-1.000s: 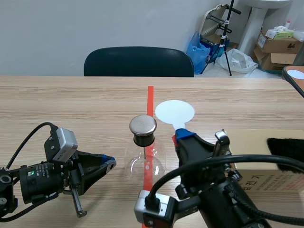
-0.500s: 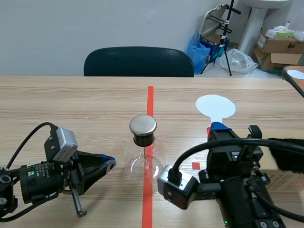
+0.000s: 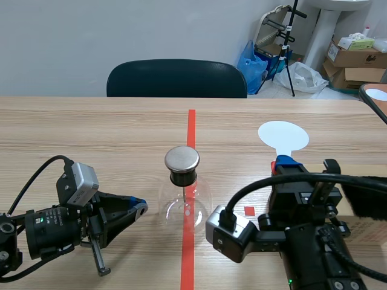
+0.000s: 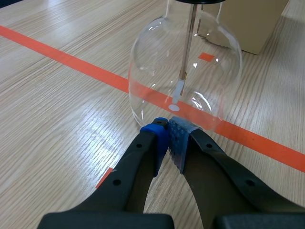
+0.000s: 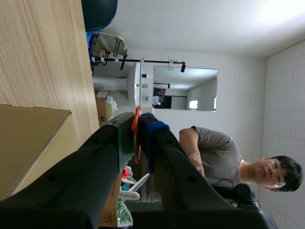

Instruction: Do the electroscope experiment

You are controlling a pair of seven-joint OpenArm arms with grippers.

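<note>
The electroscope is a clear glass flask (image 3: 184,204) with a round metal cap (image 3: 182,159), standing on the red tape line at the table's middle. In the left wrist view the flask (image 4: 157,62) shows a thin rod with a pale leaf (image 4: 180,89) inside. My left gripper (image 3: 140,207) is shut on nothing, its blue pads (image 4: 162,136) right at the flask's base. My right gripper (image 3: 284,162) stands right of the flask, shut on the handle of a white disc paddle (image 3: 283,134). In the right wrist view the handle (image 5: 136,125) shows edge-on as a thin red strip between the fingers.
A cardboard box (image 3: 357,225) with a black furry piece (image 3: 364,192) on it lies at the right, under my right arm. A dark chair (image 3: 176,78) stands behind the table's far edge. A person (image 5: 224,157) shows in the right wrist view, away from the table.
My right arm has carried the white disc paddle to the right, away from the electroscope's metal cap. The left arm and the flask have not moved.
</note>
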